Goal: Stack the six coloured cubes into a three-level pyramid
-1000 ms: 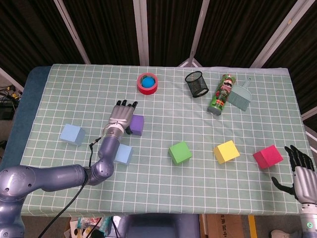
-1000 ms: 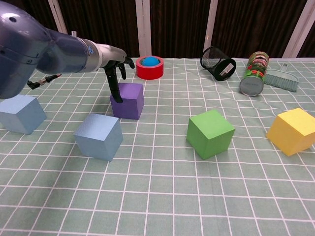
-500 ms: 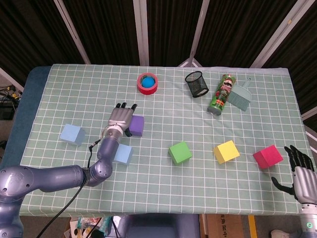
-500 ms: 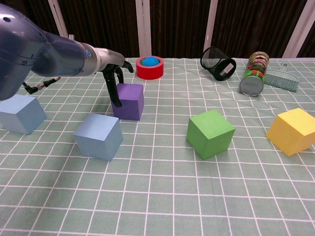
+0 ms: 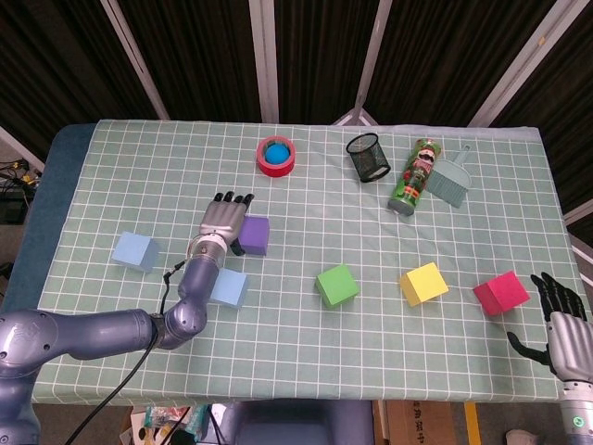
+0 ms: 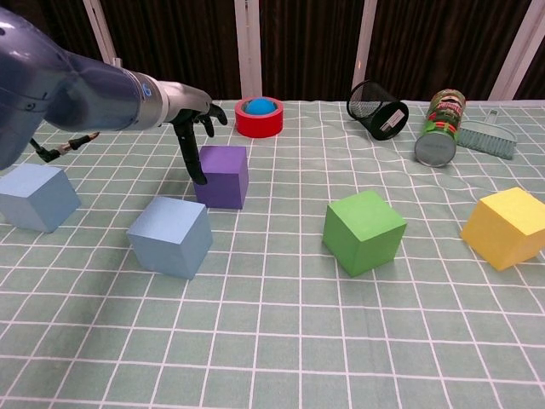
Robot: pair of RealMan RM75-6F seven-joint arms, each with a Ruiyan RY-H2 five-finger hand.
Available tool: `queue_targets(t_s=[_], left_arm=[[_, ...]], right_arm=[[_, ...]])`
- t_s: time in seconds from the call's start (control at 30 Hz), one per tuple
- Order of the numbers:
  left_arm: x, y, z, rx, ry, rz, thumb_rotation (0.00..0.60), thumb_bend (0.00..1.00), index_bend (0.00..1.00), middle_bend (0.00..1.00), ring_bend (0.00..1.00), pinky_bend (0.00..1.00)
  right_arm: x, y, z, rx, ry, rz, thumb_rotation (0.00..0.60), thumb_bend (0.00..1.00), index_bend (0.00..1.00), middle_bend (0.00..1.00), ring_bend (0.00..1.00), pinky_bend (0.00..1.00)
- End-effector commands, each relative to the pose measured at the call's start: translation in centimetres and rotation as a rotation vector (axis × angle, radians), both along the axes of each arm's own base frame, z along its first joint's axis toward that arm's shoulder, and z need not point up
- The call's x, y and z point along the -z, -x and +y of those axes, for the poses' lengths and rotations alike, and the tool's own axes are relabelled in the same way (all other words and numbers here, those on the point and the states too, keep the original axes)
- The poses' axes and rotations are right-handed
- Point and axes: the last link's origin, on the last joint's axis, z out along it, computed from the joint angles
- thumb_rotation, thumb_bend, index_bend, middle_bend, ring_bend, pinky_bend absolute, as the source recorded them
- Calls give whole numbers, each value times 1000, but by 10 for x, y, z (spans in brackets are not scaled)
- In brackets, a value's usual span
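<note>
Left robot hand (image 6: 194, 128) with fingers pointing down against the left face of the purple cube (image 6: 222, 175), holding nothing; right robot hand (image 5: 561, 316) spread open at the table (image 5: 306, 195) edge.

Table (image 5: 139, 176) covered with a green cloth printed in a white grid. Resting directly on it: two light blue cubes at the left, one (image 5: 135, 251) near the edge and the other (image 5: 229, 289) further in; a purple cube (image 5: 256, 235) just behind the second; a green cube (image 5: 337, 285), a yellow cube (image 5: 423, 283) and a red cube (image 5: 501, 293) in a rough row toward the right. Along the far side: a red tape roll (image 5: 276, 156) with a blue ball inside, a black mesh cup (image 5: 369, 157) tipped over, a printed can (image 5: 413, 176) lying down, and a small teal brush (image 5: 449, 176) just beside it.
</note>
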Motion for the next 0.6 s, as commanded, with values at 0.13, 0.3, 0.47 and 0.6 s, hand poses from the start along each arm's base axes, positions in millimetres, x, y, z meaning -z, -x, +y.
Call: queue_targets(t_s=[0.13,0.3,0.47,0.6], left_arm=[[-13,-5,-1,27,-23,-46,600,120,0,62,0,0],[-28,-6,-7,61,-34,-73,600,120,0,62,0,0],[-44,-1,-18,86,-41,-106,600,120,0,65,0,0],[-58,8,-31,118,-35,-118,600,120,0,76,0,0]], right_arm=[[1,0,0,1,-2,0,600,267,0,0,0,0],[0,0,0,1,-1,2,600,266,0,0,0,0],[0,0,0,0,-1,3,600,266,0,0,0,0],[0,0,0,-1,2,3,600,267,0,0,0,0]])
